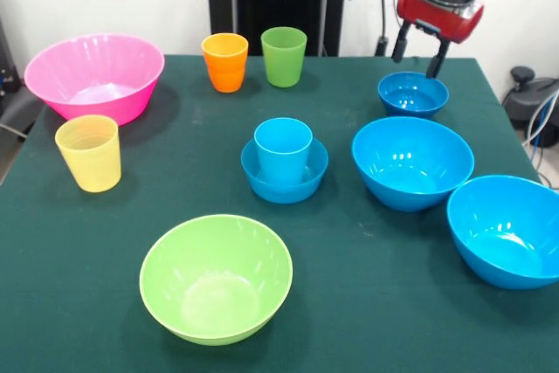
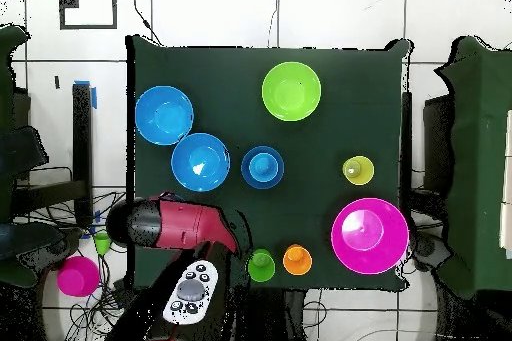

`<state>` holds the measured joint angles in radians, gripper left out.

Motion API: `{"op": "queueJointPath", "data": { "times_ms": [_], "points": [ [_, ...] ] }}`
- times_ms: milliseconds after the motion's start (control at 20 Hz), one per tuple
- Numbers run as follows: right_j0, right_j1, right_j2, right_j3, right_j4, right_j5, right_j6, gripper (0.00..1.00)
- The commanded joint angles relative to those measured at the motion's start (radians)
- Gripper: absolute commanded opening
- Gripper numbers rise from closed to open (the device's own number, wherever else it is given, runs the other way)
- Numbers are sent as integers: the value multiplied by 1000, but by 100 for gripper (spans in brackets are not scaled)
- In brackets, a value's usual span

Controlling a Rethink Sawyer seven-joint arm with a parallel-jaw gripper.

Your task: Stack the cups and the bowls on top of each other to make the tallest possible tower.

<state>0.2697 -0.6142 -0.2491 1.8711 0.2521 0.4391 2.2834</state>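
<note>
My gripper (image 1: 418,51) is open and empty, hanging just above the far rim of a small blue bowl (image 1: 412,96) at the back right. A light blue cup (image 1: 283,149) stands upright inside a second small blue bowl (image 1: 258,179) at mid-table; the pair also shows in the overhead view (image 2: 262,167). Two large blue bowls (image 1: 412,163) (image 1: 507,231) sit at the right. A lime green bowl (image 1: 216,279) is at the front. The pink ribbed bowl (image 1: 94,78), the yellow cup (image 1: 89,154), the orange cup (image 1: 225,63) and the green cup (image 1: 284,57) stand apart. No tower shows.
All stand on a dark green table (image 1: 79,251). In the overhead view the red arm (image 2: 175,225) covers the small blue bowl under the gripper. A pink object (image 2: 78,275) lies off the table beside the robot's base.
</note>
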Motion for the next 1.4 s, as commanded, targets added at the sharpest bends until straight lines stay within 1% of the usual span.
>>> {"op": "queueJointPath", "data": {
  "times_ms": [50, 300, 650, 850, 1050, 1400],
  "points": [
    [21, 95, 104, 54, 79, -110, 239, 100],
    [47, 113, 107, 46, 120, -115, 246, 100],
    [119, 129, 90, 37, 192, -118, 284, 100],
    [144, 144, 84, 30, 229, -128, 284, 100],
    [137, 170, 95, 28, 251, -172, 265, 100],
    [126, 212, 95, 5, 257, -219, 236, 100]
  ]
}}
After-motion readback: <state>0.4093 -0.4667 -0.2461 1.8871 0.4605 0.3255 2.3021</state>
